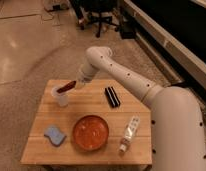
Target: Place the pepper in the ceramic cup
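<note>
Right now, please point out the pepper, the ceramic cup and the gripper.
pepper (66, 86), camera view, middle of its body.
ceramic cup (61, 98), camera view, outer wall.
gripper (77, 83), camera view, at the pepper's end.
</note>
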Motion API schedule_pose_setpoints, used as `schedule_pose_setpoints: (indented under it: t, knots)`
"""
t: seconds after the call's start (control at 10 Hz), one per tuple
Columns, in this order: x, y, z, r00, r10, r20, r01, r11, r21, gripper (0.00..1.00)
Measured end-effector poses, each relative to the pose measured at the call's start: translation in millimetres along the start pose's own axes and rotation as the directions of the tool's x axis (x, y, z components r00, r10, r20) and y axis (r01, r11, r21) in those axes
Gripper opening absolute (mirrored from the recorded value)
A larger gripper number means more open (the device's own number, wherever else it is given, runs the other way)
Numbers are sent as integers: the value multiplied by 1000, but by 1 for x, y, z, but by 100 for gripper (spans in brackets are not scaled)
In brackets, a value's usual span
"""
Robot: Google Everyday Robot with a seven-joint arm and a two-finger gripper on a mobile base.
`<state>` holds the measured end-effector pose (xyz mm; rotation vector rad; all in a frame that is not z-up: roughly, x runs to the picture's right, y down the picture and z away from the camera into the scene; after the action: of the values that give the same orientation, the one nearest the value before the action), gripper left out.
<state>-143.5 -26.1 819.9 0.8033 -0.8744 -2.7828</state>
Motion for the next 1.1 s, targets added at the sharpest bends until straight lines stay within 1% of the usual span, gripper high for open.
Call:
schedule_pose_setpoints:
  t: [0.2, 0.3, 0.6, 0.7, 0.8, 0.9, 1.0, 1.1]
  knots:
    - [-1, 8, 5, 1000, -2, 15, 2, 1000, -2, 0]
    - [-4, 14, 7, 1000, 0, 23, 0, 1000, -6, 5]
    - [-6, 25, 11, 999, 3, 41, -2, 1000, -13, 37]
    - [-5, 26, 13, 999, 1, 42, -1, 1000, -13, 46]
    - [-3, 26, 14, 999, -2, 42, 2, 1000, -13, 57]
    - [-1, 26, 15, 999, -4, 42, 5, 1000, -12, 64]
    - [2, 27, 16, 999, -10, 41, 10, 1000, -12, 76]
    - [5, 27, 17, 999, -13, 41, 14, 1000, -11, 80]
